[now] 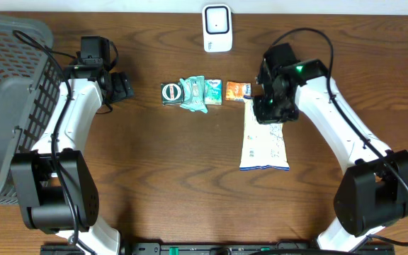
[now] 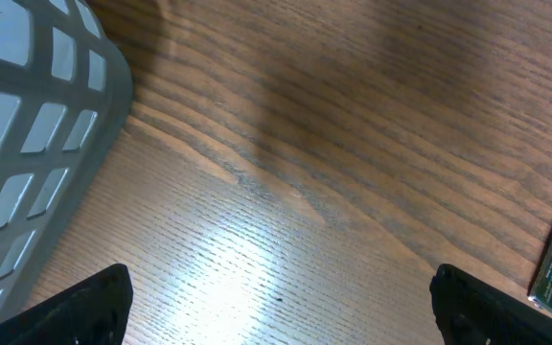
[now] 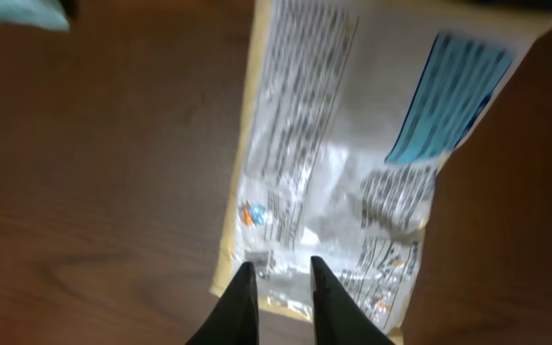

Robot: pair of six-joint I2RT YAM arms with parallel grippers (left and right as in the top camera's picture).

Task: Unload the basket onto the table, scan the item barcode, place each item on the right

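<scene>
The right gripper is held with jaws narrowly apart over the far edge of the white packet; that edge should be pinched squarely and kept flat.

One white barcode scanner. Below the scanner lie four small packs in a row: one dark green packet, one crumpled teal packet, one small green packet and one orange packet. One long white snack bag lies below and right of the scanner. One grey basket stands far to its left.
</scene>
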